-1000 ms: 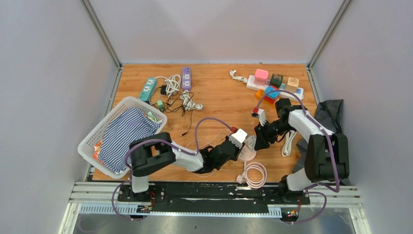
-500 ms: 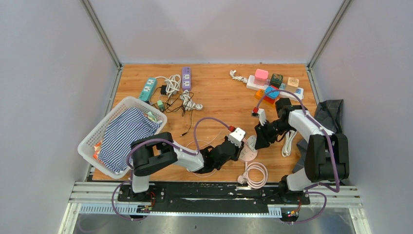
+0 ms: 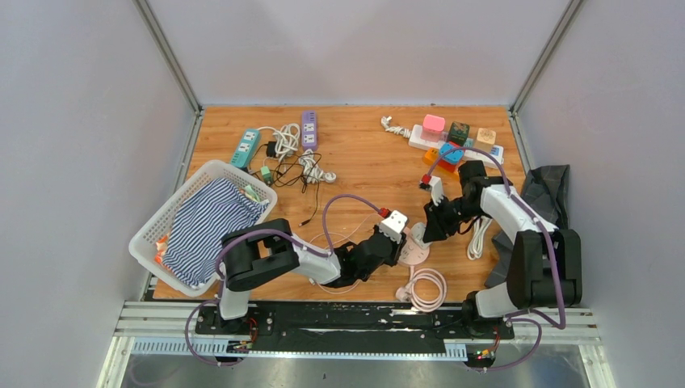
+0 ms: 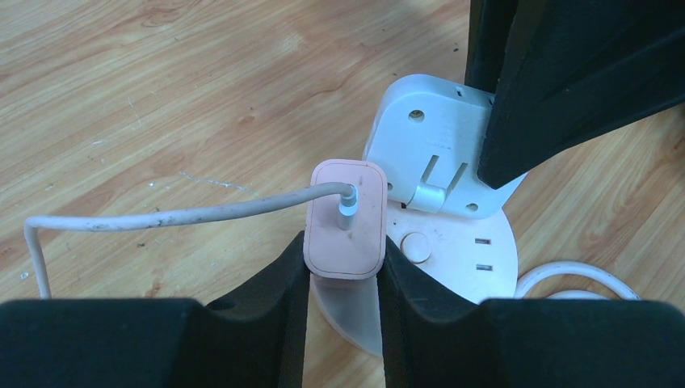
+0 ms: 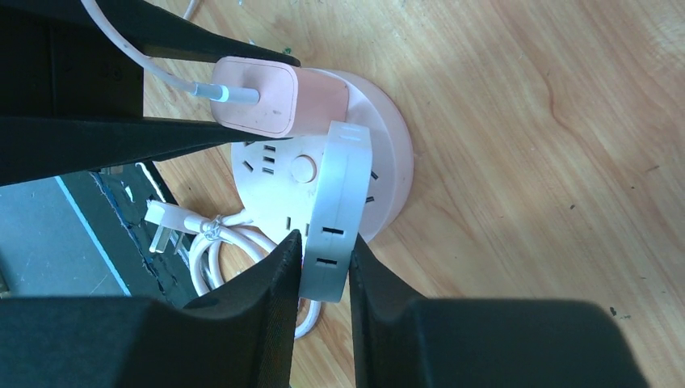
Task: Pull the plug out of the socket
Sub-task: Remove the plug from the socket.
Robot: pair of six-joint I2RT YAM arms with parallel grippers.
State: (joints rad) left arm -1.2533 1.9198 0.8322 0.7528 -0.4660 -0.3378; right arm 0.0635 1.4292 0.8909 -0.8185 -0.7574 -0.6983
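nearest the arms a coiled cord lies on the table, and just past it sits the round socket with the pink plug seated in it, the left gripper clenched on the plug's two sides. the right gripper pinches the edge of a white adapter that stands upright on the socket, just beside the plug. farther off, a basket of striped cloth sits at the left, and a green strip, a purple strip and a white strip with coloured cubes lie near the far edge.
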